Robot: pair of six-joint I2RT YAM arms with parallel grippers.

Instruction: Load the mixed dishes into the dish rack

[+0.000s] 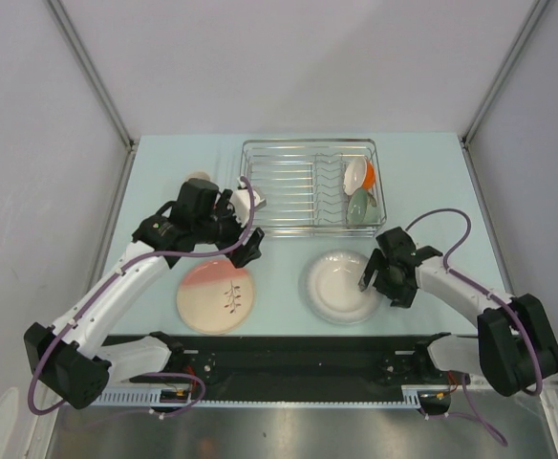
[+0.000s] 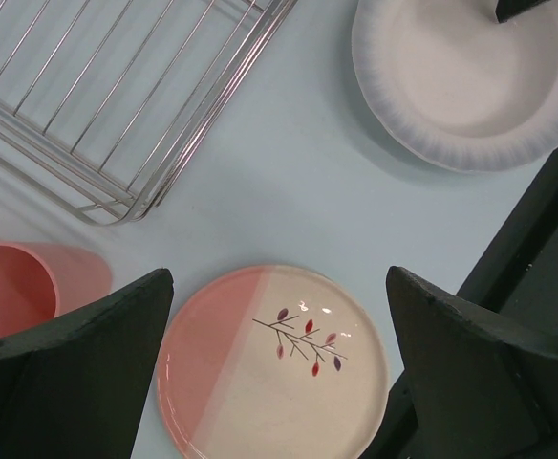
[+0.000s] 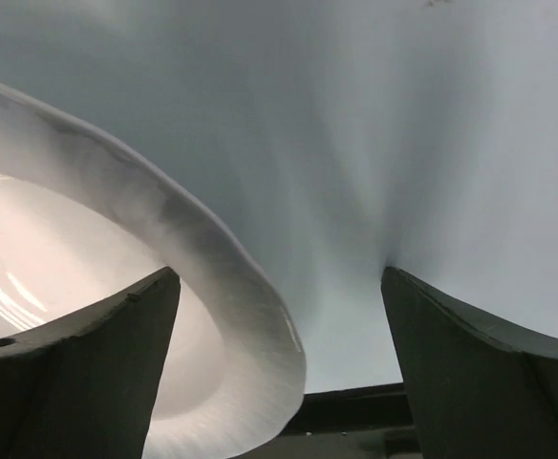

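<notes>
The cream-and-pink plate (image 1: 215, 296) lies flat on the table. My left gripper (image 1: 247, 247) hovers open and empty above its far edge; the left wrist view shows the plate (image 2: 274, 368) between my fingers (image 2: 279, 277). The large white plate (image 1: 336, 285) lies to its right. My right gripper (image 1: 367, 279) is open and low, straddling its right rim (image 3: 250, 316), one finger over the plate and one over the table. The dish rack (image 1: 289, 186) holds the white-and-orange bowl (image 1: 358, 174) and the pale green bowl (image 1: 358, 206). Pink cups (image 1: 200, 176) (image 1: 250, 199) sit partly hidden behind my left arm; one (image 2: 11, 287) lies on its side.
The rack's near left corner (image 2: 117, 201) is close to my left gripper. The white plate (image 2: 465, 81) shows at the upper right of the left wrist view. The black base rail (image 1: 289, 349) runs along the near table edge. Grey walls stand on both sides.
</notes>
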